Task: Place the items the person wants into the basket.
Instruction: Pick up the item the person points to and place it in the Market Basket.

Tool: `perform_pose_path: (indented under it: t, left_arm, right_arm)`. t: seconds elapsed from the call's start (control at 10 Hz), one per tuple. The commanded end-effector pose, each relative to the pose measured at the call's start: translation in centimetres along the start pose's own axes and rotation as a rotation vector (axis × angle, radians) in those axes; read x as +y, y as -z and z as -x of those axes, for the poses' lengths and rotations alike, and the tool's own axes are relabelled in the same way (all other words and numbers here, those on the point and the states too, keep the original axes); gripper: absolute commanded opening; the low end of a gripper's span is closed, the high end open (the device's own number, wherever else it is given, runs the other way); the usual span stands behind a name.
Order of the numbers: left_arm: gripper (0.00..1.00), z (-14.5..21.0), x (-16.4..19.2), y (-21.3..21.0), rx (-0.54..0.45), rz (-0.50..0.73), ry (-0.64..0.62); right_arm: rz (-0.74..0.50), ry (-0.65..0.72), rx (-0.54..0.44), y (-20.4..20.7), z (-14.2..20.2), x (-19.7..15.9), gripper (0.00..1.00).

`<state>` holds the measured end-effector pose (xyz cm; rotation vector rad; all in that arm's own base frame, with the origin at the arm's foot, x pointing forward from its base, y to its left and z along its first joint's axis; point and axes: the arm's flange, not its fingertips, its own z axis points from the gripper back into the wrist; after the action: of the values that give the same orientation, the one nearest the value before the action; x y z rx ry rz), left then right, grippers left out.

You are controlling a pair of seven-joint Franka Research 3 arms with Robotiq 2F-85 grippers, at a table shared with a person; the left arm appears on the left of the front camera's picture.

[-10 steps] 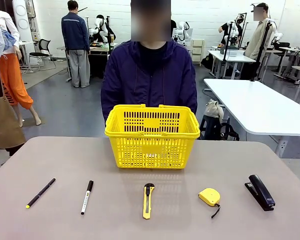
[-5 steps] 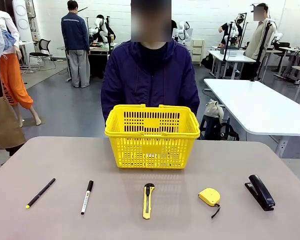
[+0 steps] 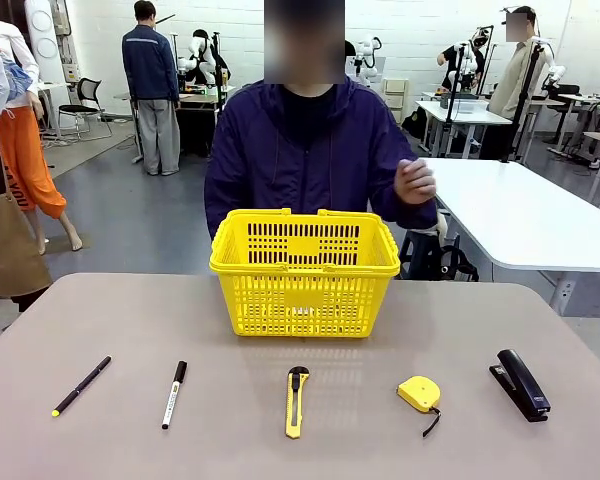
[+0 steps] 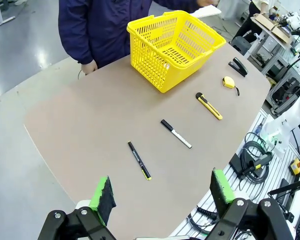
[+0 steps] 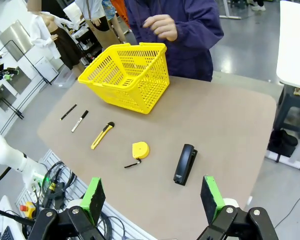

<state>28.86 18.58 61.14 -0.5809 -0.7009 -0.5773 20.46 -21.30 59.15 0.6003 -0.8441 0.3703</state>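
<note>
The yellow basket [image 3: 305, 270] stands at the table's far middle, in front of the person [image 3: 305, 160], who holds one hand [image 3: 415, 182] raised beside it. Along the near side lie a black pen [image 3: 81, 386] with a yellow tip, a white marker [image 3: 174, 394] with a black cap, and a yellow tape measure [image 3: 419, 393]. The left wrist view looks down on the basket [image 4: 174, 46], pen [image 4: 139, 160], marker [image 4: 176, 133] and tape measure [image 4: 229, 82]; my left gripper [image 4: 162, 197] hangs open high above the table edge. My right gripper [image 5: 152, 196] is open too, high off the table's near right side.
A yellow-and-black utility knife [image 3: 296, 400] lies between marker and tape measure. A black stapler [image 3: 521, 384] rests at the near right. The person's other hand [image 4: 89, 66] rests at the table's far edge. White tables and other people stand in the room behind.
The person has lifted one hand up beside the basket's right side. The things on the table have not moved.
</note>
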Motion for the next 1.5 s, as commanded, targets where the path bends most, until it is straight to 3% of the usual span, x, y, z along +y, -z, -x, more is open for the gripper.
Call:
perform_pose_path:
  t: [0.0, 0.8, 1.0, 1.4]
  left_arm:
    - [1.00, 0.0, 0.1, -0.1, -0.009, 0.010, 0.021]
    - [1.00, 0.0, 0.1, -0.1, -0.009, 0.010, 0.021]
    - [1.00, 0.0, 0.1, -0.1, -0.009, 0.010, 0.021]
    - [1.00, 0.0, 0.1, -0.1, -0.009, 0.010, 0.021]
  right_arm:
    - [-0.016, -0.014, -0.008, 0.0, -0.1, 0.1, 1.00]
    - [0.000, -0.001, 0.000, 0.0, 0.0, 0.0, 1.00]
    - [-0.009, -0.037, 0.262, 7.5, -3.2, 2.0, 1.00]
    - [0.003, -0.151, 0.629, 22.7, -6.2, 7.6, 1.00]
